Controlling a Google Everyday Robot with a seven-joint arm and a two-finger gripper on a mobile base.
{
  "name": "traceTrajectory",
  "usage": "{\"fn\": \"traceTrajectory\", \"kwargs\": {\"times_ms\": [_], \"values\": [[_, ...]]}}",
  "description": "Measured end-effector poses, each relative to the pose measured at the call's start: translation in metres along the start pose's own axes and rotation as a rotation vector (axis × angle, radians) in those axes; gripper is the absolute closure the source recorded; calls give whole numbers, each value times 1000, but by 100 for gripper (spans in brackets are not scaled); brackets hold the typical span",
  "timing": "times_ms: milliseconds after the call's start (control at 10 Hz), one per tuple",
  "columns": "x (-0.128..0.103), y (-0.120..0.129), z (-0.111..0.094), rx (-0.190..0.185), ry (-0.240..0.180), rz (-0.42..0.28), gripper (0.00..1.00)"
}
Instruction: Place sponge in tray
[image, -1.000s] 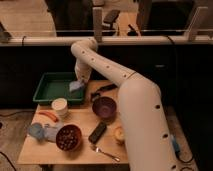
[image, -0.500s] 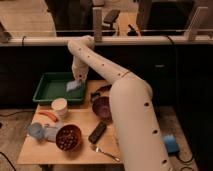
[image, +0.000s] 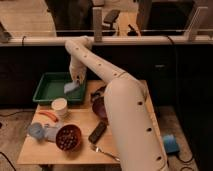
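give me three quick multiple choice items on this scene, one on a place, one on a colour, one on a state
1. Where is the tool?
A. over the tray's right edge
B. beside the phone
C. under the table

2. What colour is the tray?
A. red
B. green
C. white

3. What state is the sponge in?
A. lying on the floor
B. stacked on the white cup
C. held at the tool, just over the tray

Answers:
1. A: the arm bends down and the tool ends at the tray's right side.
2. B: its walls and bottom are green.
3. C: the light-blue block sits directly beneath the tool, above the tray's inner right part.
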Motion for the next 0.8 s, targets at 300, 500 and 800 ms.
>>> {"fn": "traceTrajectory", "kwargs": {"times_ms": [300,500,800], "values": [[1,-2,1,2,-10,-10,96],[2,1,0,2,-7,-5,96],[5,1,0,0,0,-3,96]]}}
